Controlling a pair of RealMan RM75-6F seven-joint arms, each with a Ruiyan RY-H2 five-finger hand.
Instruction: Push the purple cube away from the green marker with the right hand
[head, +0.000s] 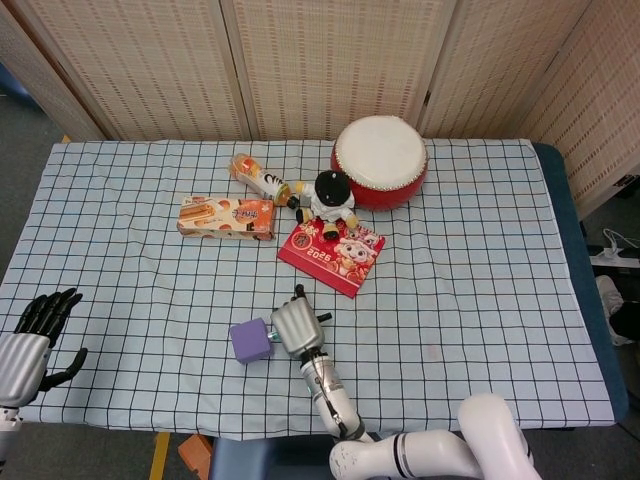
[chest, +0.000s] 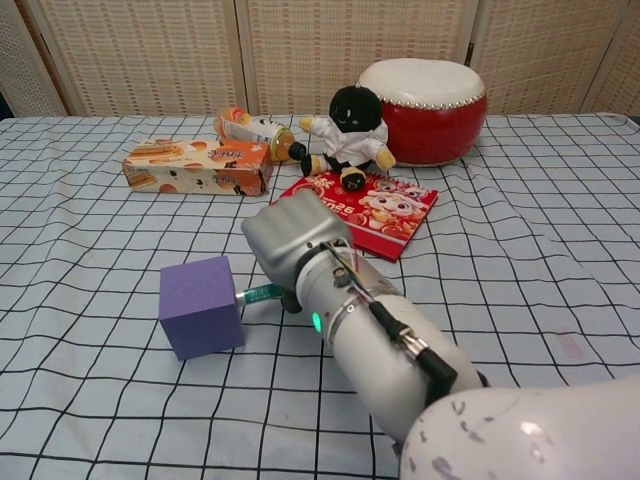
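Right hand (chest: 292, 240), back of the hand toward the chest camera, fingers curled around the green marker (chest: 258, 294), whose tip touches the purple cube (chest: 201, 306) on the checked tablecloth (head: 480, 270). Left hand (head: 32, 335) rests with fingers spread, holding nothing, at the near left edge.

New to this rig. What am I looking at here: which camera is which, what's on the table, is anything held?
It is a two-armed robot with a five-fingered robot hand on each arm, working at a table with a checked cloth. The head view looks down from above; the chest view looks forward from low down.

The right hand is down beside the purple cube, with the green marker showing between them. It grips the marker. The left hand waits open at the table's edge.

Further back lie a snack box, a bottle, a plush doll, a red booklet and a red drum.
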